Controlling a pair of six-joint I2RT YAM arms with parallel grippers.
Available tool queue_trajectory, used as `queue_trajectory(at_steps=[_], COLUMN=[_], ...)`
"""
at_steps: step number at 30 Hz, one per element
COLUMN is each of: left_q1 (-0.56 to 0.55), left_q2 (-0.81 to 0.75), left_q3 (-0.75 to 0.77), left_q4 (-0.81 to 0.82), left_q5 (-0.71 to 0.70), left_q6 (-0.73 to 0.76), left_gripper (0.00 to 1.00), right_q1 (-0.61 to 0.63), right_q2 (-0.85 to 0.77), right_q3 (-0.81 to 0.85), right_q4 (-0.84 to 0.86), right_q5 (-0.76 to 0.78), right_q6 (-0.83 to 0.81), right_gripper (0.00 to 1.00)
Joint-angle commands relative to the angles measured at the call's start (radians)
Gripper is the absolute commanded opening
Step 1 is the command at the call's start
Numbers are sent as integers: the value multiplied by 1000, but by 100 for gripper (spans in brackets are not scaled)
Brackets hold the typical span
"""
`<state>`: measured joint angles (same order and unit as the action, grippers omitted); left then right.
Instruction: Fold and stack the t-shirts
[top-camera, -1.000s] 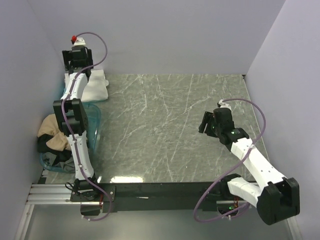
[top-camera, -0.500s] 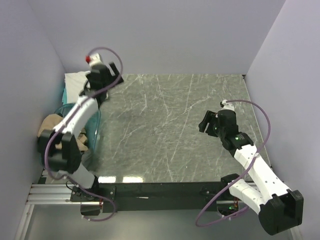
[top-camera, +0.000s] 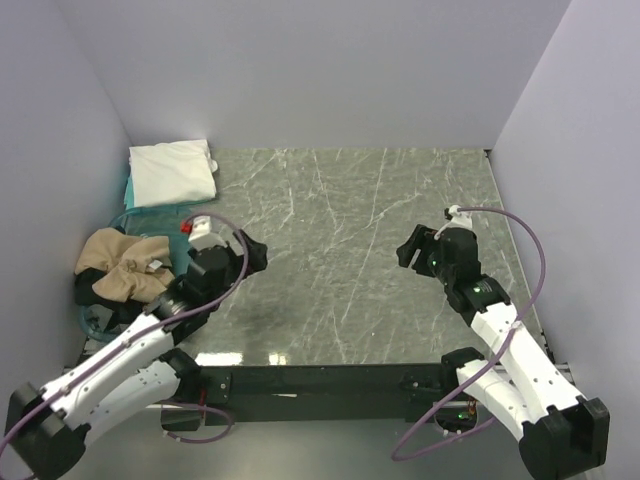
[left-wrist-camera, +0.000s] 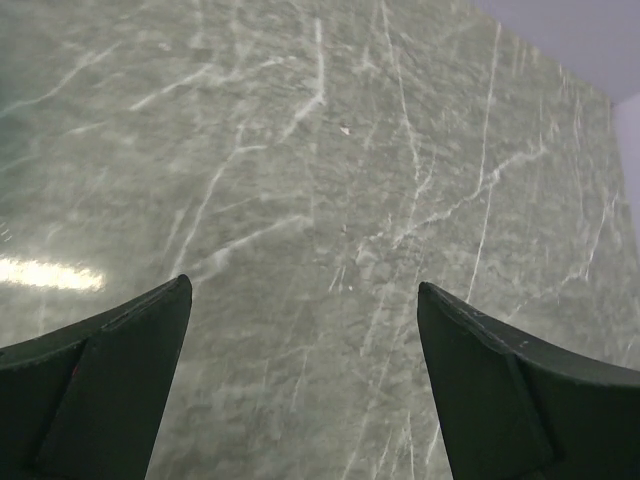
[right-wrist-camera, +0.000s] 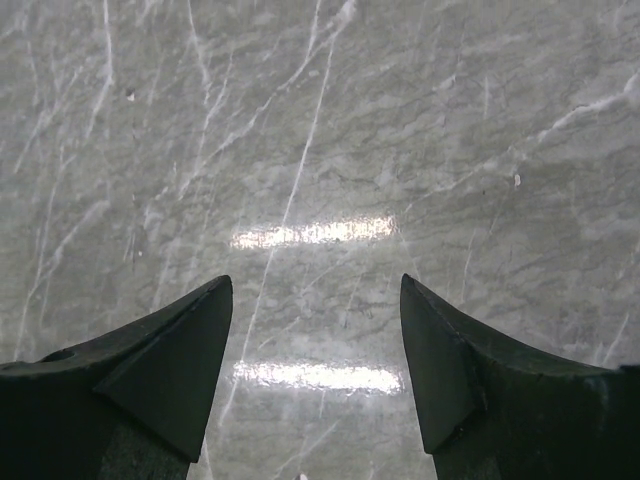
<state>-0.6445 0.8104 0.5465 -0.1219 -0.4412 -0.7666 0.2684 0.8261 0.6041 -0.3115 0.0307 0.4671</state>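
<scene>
While a white tee (top-camera: 172, 172) lies folded at the tabletop's (top-camera: 340, 220) far-left corner, left fingers (left-wrist-camera: 120, 340) and right fingers (right-wrist-camera: 170, 350) hover spread and empty; next, it seems, comes fetching the crumpled tan tee (top-camera: 120, 262) from the bin (top-camera: 97, 326).

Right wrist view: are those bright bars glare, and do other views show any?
Right wrist: yes, two bright reflected bars on the glossy table; left wrist: one softer streak at the left edge; top external: a small patch by the near edge.
</scene>
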Motion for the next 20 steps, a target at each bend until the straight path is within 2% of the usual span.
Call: queue_trajectory(at_steps=[1, 5, 8, 14, 20], left_q1=[-14, -14, -14, -14, -14], left_q2=[-108, -246, -281, -232, -214], left_q3=[-32, -69, -76, -40, -25], left_q4=[-157, -162, -173, -205, -232], left_q5=[-137, -162, -182, -211, -212], left_q6=[-132, -126, -134, -128, -133], left_gripper=[99, 99, 99, 99, 100], right_q1=[-5, -6, -5, -6, -5], right_q2=[-31, -35, -18, 1, -62], right_q3=[-13, -27, -24, -30, -76], right_q4=[71, 83, 77, 81, 123], right_q5=[15, 34, 44, 64, 87], right_q6=[19, 30, 41, 59, 62], right_gripper=[75, 75, 75, 75, 75])
